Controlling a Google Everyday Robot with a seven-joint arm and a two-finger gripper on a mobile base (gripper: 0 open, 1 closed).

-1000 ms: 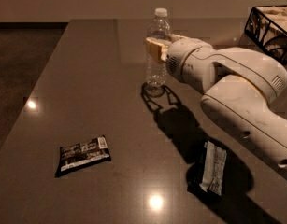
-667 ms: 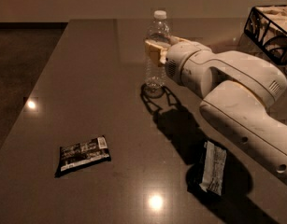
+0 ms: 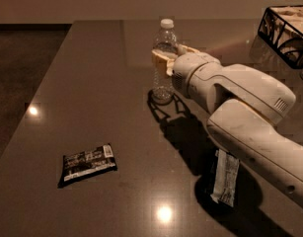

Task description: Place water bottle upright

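**Lowered a touch since a second ago: water bottle and gripper**

Dropped slightly toward the table, top and base alike, with the clasp carried down alongside. No shift in either packet.

Stands upright now, white cap on top, base down on the dark tabletop, well back from the near edge and meeting its own shadow. Clamped at mid-height by the gripper. One tan finger across the front left of the ribbed body, the other finger reaching past the right side behind. Closed narrow on the water bottle, pads against the plastic. Reaches in from the right on the white arm, thick and jointed, stretching back to the near right corner of the view.

Counted:
- One water bottle, one gripper, one arm.
- Two packets, both flat on the table and well apart from the water bottle: a dark packet at the near left, and a pale packet at the near right, partly under the arm and in its shadow.
- One wire basket at the far right corner, apart from the water bottle.
- Two bright light spots on the tabletop, one by the left edge, one near the front.
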